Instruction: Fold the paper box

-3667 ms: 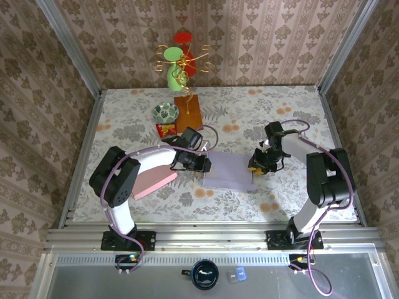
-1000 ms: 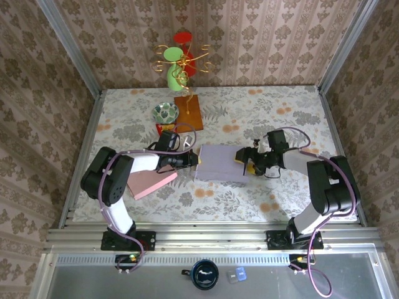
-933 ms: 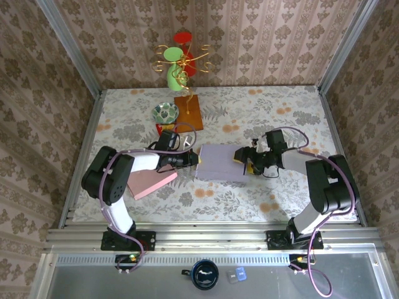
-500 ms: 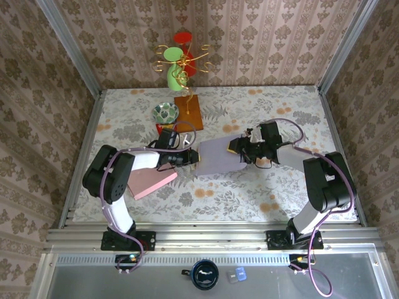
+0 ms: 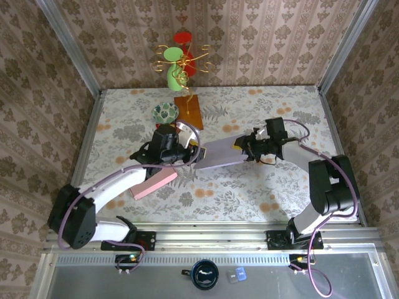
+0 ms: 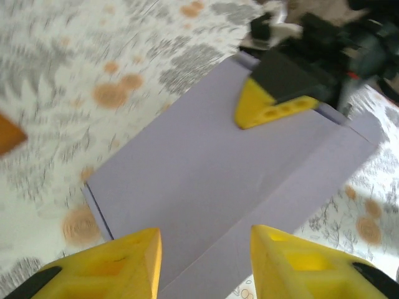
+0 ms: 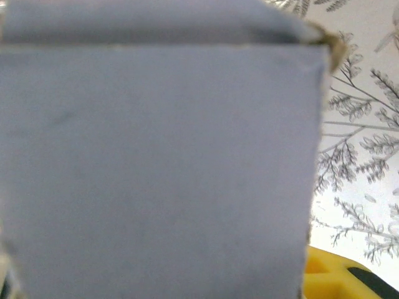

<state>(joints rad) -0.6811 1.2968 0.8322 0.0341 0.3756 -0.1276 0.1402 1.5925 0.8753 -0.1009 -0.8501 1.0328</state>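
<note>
Overhead view: bright, even, diffuse light from above. The tabletop (image 5: 262,106) is uniformly lit with no glare. Soft, short shadows lie beneath the arms (image 5: 118,184) and along the paper box (image 5: 218,154). Focus is sharp throughout, with a mild wide-angle lean in the frame posts (image 5: 63,37) at the edges. Left wrist view: bright but smeared, apparently by motion. The floral print is streaked at upper left and the upper right corner is indistinct. The fingers (image 6: 118,265) of the left claw (image 6: 204,249) are soft in the near foreground. Right wrist view: the box surface is very close, out of focus and near featureless. The tabletop print at right is tolerably sharp, its whites close to washed out.
</note>
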